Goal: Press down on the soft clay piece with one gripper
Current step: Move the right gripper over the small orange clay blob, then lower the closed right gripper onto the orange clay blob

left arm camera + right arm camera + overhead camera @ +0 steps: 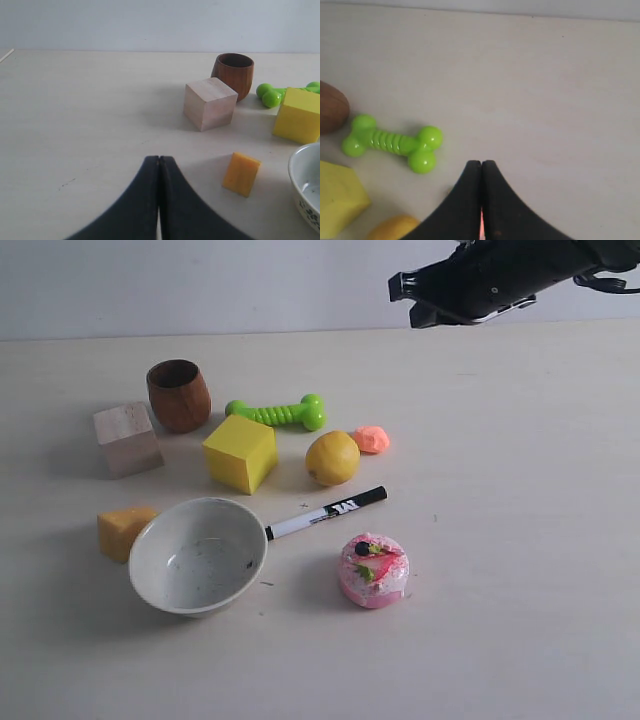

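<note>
**A:** Where is the soft clay piece [372, 439]?

**B:** It's one small, faceted salmon lump on the pale matte desk [520, 540]. It sits just right of the one smooth lemon [332, 457], near the ribbed green bone toy [277, 413].

**A:** And the hands?

**B:** The right hand [481, 167] hangs over the desk's far right, well apart from the clay, clenched and empty. The left hand [158, 165] is also clenched, near one cheese wedge [241, 173] and one wooden cube [210, 103].

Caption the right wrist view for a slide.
Shut gripper over the table, green bone and lemon alongside.
</note>
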### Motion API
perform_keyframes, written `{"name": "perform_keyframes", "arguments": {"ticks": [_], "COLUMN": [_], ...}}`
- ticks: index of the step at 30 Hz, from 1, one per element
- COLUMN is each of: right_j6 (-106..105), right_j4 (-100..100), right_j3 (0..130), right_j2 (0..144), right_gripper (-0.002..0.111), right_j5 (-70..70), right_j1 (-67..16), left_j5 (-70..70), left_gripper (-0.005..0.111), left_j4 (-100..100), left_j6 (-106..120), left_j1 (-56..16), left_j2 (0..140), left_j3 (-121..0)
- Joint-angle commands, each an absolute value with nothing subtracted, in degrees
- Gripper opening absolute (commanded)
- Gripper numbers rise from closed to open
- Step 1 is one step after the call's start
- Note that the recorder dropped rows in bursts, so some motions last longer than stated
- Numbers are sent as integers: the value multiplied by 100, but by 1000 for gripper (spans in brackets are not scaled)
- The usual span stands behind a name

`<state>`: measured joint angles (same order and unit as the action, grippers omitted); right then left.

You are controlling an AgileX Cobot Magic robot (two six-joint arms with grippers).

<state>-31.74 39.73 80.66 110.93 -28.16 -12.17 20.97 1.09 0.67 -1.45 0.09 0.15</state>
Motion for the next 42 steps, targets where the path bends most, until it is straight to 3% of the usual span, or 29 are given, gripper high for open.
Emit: {"name": "perform_keyframes", "arguments": {"ticks": [1, 42], "right_j6": [-3012, -2866], "right_j4": [3497, 3730], "right_j3": [8360, 8441], "right_j2": [11383, 12487], "right_gripper": [0, 0], "right_j5": [-3321, -3390], "right_j1": [-1234, -1630], "left_j5": [2033, 2033], "left_gripper": [0, 0], "left_j4": [129, 129], "left_j6": [68, 68], "left_j1": [-175, -175], "left_j2": [0, 0], "left_j3": [0, 0]}}
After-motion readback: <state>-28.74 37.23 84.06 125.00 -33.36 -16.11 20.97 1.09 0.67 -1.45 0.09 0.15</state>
